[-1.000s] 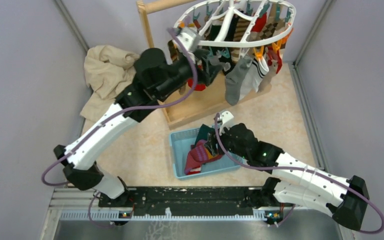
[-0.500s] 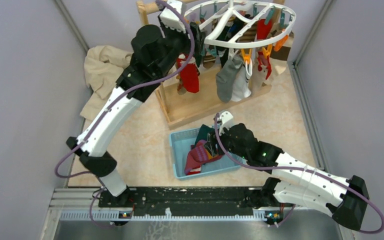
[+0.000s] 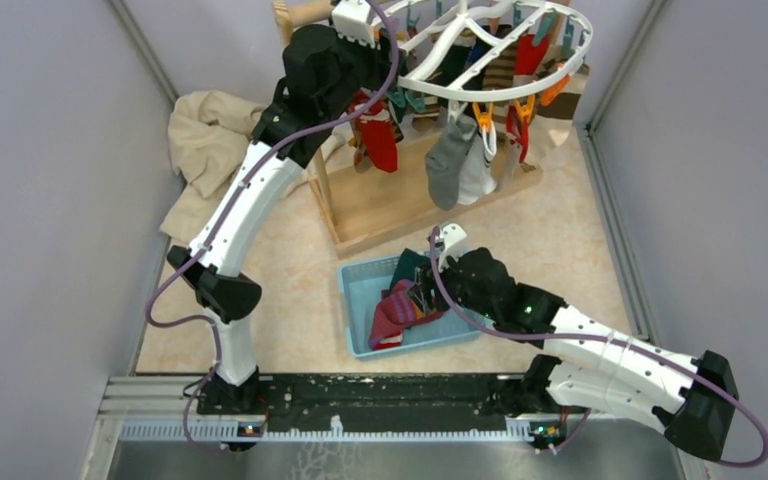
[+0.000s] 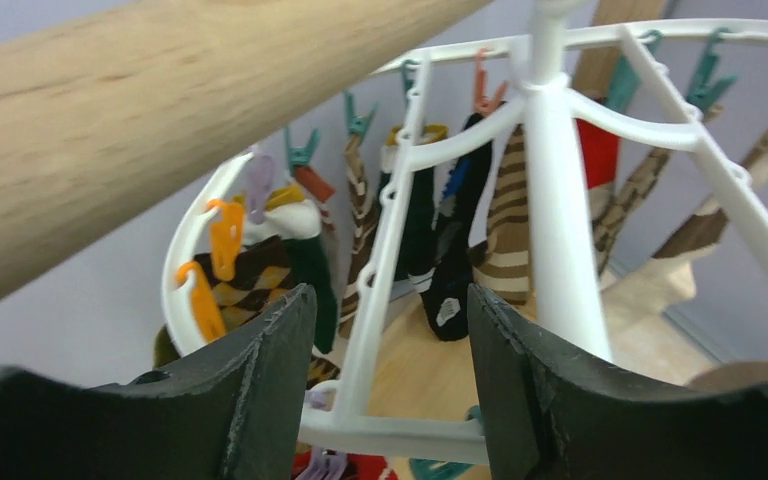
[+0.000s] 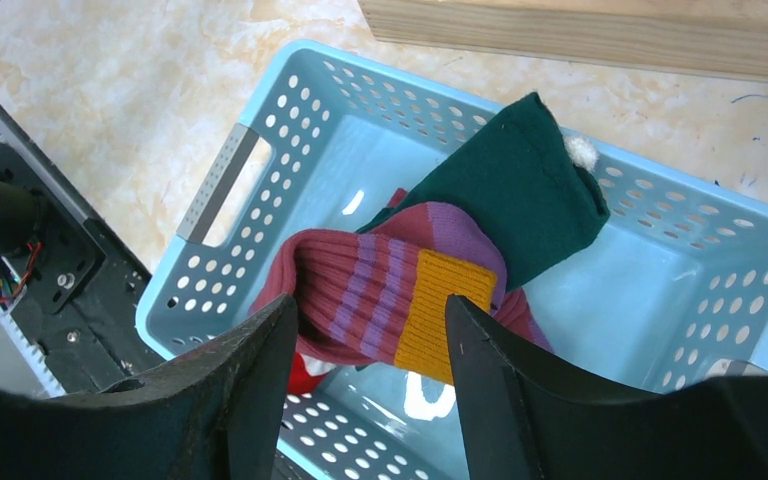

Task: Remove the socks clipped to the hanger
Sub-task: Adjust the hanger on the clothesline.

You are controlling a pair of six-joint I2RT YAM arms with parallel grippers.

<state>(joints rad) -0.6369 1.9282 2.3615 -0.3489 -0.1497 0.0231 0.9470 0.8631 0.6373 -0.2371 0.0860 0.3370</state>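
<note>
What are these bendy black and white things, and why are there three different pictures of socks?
They are two robot arms. One picture looks down from above; the other two come from a small camera on each wrist. The left arm reaches up to a white hanger with socks clipped on, by a wooden stand. The left tool is open, a hanger bar showing between its fingers, gripping nothing. The right tool, open too, hovers over a blue basket on the table, with a striped sock and a green sock inside. A beige cloth lies beside the stand.
</note>
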